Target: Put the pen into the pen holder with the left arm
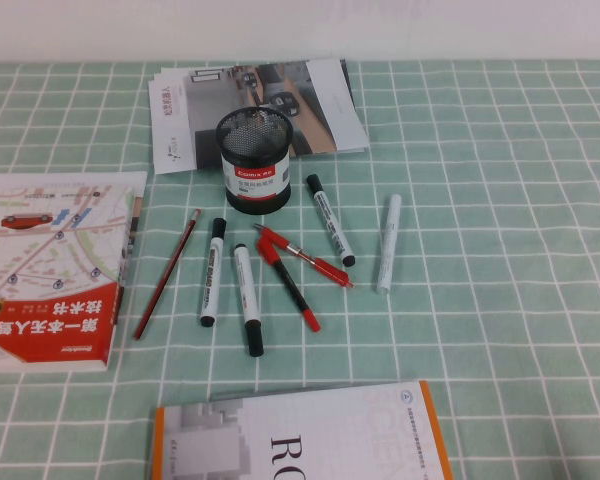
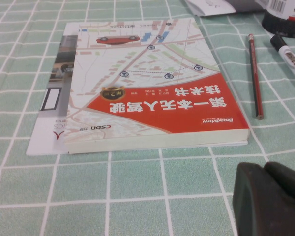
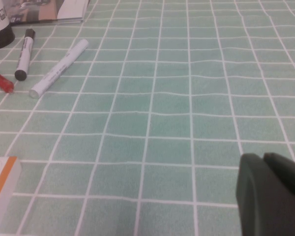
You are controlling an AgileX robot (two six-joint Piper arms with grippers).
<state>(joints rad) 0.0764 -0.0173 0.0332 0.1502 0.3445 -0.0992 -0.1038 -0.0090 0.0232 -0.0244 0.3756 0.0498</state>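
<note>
The pen (image 1: 167, 274) is a thin dark-red pencil lying flat on the green checked cloth, left of the markers and right of a red book. It also shows in the left wrist view (image 2: 254, 76). The pen holder (image 1: 255, 160) is a black mesh cup standing upright behind the markers; its base shows in the left wrist view (image 2: 285, 22). My left gripper (image 2: 265, 167) is shut and empty, low over the cloth in front of the book, well short of the pencil. My right gripper (image 3: 264, 158) is shut and empty over bare cloth. Neither arm shows in the high view.
A red-and-white book (image 1: 50, 270) lies left of the pencil. Brochures (image 1: 250, 105) lie behind the holder. A white booklet with an orange edge (image 1: 300, 435) lies at the front. Several white markers (image 1: 248, 298) and two red ballpoints (image 1: 300, 255) lie right of the pencil.
</note>
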